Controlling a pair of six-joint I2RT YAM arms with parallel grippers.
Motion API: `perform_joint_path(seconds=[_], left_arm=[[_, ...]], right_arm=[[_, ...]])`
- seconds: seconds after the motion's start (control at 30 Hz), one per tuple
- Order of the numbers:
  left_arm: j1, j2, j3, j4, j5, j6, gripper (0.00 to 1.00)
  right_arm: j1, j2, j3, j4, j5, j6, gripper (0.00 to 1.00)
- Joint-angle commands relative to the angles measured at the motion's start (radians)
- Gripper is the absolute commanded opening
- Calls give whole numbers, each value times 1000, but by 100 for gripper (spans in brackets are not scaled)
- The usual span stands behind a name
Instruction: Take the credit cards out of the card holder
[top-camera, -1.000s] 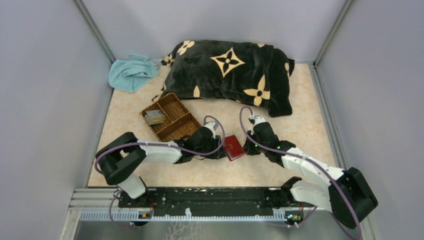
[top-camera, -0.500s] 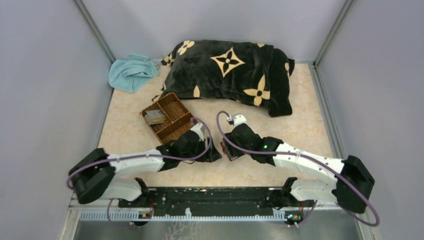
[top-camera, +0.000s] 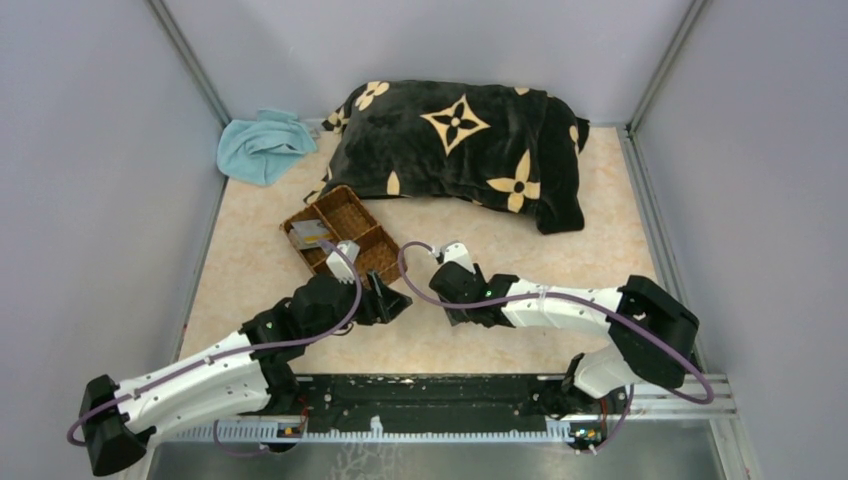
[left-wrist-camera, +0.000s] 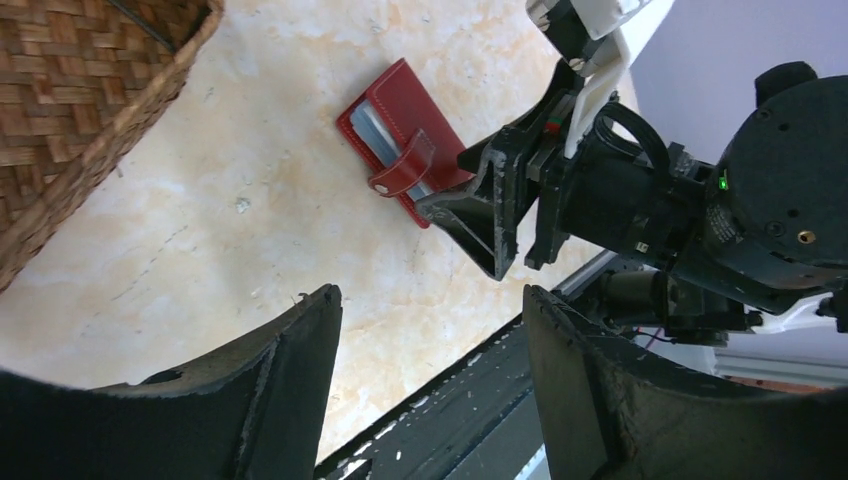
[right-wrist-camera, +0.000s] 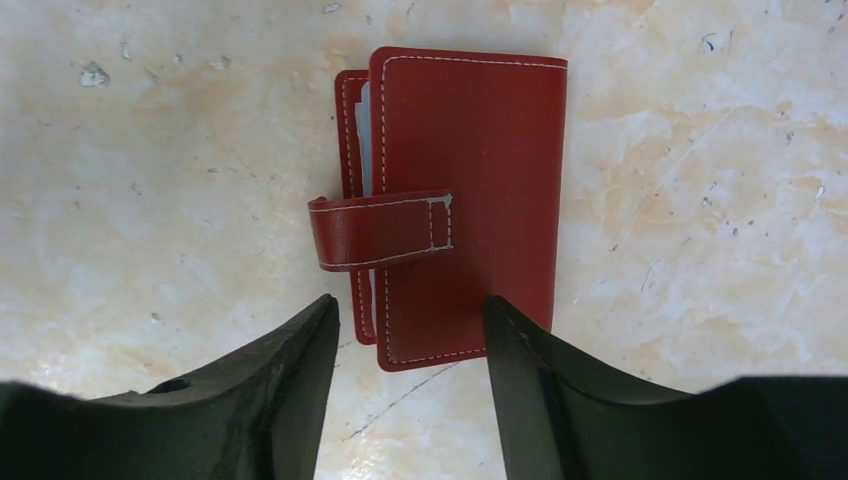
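Observation:
The red card holder (right-wrist-camera: 470, 190) lies flat on the marble table, its strap (right-wrist-camera: 380, 232) folded across it and pale card edges showing along its left side. My right gripper (right-wrist-camera: 408, 305) is open and points down over it, left fingertip just off its left edge, right fingertip over its cover. The left wrist view shows the card holder (left-wrist-camera: 405, 140) with the right gripper (left-wrist-camera: 500, 235) at its end. My left gripper (left-wrist-camera: 430, 292) is open and empty, a little way back from it. In the top view the right gripper (top-camera: 452, 300) hides the holder; the left gripper (top-camera: 392, 302) is just to its left.
A wicker basket (top-camera: 345, 215) with a small flat item (top-camera: 310, 232) stands just behind the left gripper; its wall (left-wrist-camera: 80, 100) shows at the left wrist view's upper left. A black flowered pillow (top-camera: 460, 150) and a blue cloth (top-camera: 262, 145) lie at the back.
The left gripper has drawn back to the left, away from the card holder. The right gripper has moved left and now stands over the holder, covering it in the top view.

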Motion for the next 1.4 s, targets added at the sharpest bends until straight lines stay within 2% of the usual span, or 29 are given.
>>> perform_joint_path(seconds=[0.0,0.3,0.37,0.47,0.5,0.63,0.73,0.9,1.03,1.27,1.37], left_arm=[[-4,-6,9,-89,-49,-6,73],[-5,32,-19,-38,-32,-28,72],[-4,32,-19,-40,-36,-22,72],[-4,33,-13,-40,-42,-11,72],[-5,33,-10,-42,-43,-8,73],[-5,46,-3,-43,-38,2,72],[-5,60,-2,-33,-28,5,73],[-5,75,-16,-1,-14,1,73],[-5,84,-25,7,-31,-20,73],[-7,115,-15,20,-20,-9,72],[-7,134,-7,27,-21,-12,72]], right_arm=[[15,14,54,4,70,11,53],[15,17,47,-44,146,6,33],[15,11,46,-48,157,13,24],[15,-20,46,-40,152,26,4],[16,-35,48,-38,152,29,0],[-1,-99,63,-42,126,31,0],[-55,-164,51,-18,29,37,0],[-187,-301,-15,88,-267,70,0],[-373,-367,-108,203,-576,169,0],[-548,-328,-214,248,-670,172,0],[-593,-301,-251,257,-641,165,0]])
